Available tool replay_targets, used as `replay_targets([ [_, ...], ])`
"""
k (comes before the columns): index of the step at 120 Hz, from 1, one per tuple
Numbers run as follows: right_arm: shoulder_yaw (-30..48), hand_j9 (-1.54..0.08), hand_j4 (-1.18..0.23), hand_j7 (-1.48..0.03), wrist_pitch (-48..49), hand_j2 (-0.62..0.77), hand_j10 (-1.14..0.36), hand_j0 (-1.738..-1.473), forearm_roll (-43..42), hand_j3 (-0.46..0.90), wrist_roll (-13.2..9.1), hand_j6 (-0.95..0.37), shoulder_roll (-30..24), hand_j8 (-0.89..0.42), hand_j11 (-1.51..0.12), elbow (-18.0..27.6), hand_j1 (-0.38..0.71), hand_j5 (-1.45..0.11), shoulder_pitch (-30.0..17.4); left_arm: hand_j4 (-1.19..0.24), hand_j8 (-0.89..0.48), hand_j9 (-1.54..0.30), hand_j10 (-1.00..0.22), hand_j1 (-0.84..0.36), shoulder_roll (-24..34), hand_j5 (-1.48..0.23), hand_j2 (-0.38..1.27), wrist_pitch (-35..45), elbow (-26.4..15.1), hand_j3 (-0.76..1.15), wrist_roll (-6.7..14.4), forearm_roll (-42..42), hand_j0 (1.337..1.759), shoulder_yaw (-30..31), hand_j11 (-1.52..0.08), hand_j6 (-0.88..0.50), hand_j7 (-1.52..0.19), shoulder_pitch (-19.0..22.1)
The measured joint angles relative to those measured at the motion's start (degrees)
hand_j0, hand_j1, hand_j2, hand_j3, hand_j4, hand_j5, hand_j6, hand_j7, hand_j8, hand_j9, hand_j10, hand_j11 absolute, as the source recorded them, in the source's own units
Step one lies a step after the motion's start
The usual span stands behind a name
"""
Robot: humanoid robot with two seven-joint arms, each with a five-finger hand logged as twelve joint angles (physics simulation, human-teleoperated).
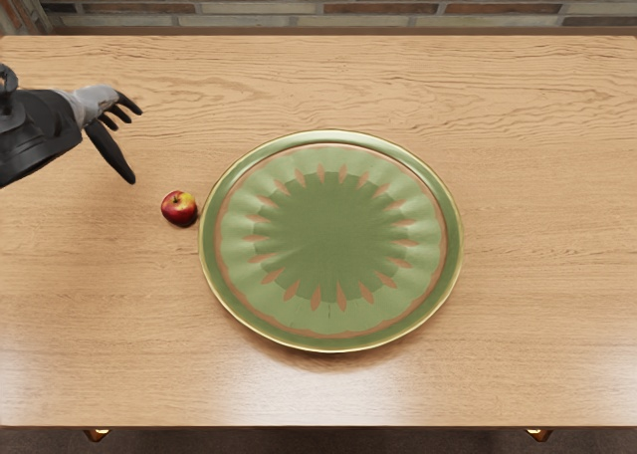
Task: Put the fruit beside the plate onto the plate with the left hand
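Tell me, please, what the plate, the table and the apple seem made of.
The plate looks like glazed ceramic: smooth green, terracotta petal pattern, thin gold rim; enamelled metal is possible. The table looks like varnished light wood, with visible grain and soft sheen. The apple has smooth, shiny red skin with a yellowish patch.
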Motion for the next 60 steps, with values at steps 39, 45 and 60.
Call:
replay_targets([
  [39,0.0,-0.05,-0.03,-0.05,0.02,-0.01,-0.03,-1.658,0.06,0.0,-0.01,-0.04,0.0,-0.03,-0.05,0.03,-0.31,-0.05,0.02,-0.26,-0.26,-0.33,-0.26,0.05,-7.56,-0.33,0.05,13.05,-3.59,0.0,0.06,-10.66,1.658,12.39,-0.33,-0.26,-0.33,-4.38],
  [45,0.0,-0.05,-0.03,-0.05,0.0,-0.01,-0.03,-1.658,0.07,0.0,-0.01,-0.04,0.0,-0.03,-0.05,0.05,-0.31,-0.05,0.04,-0.26,-0.26,-0.33,-0.26,0.05,-8.62,-0.33,0.05,14.44,-3.83,0.0,0.06,-12.17,1.658,13.65,-0.33,-0.26,-0.33,-4.43],
  [60,0.0,-0.05,-0.03,-0.05,0.01,-0.01,-0.03,-1.658,0.08,0.0,-0.01,-0.04,0.0,-0.03,-0.05,0.08,-0.31,-0.05,0.07,-0.25,-0.26,-0.33,-0.25,0.05,-10.75,-0.33,0.05,16.83,-4.05,0.0,0.06,-13.95,1.658,15.29,-0.33,-0.26,-0.33,-4.43],
])
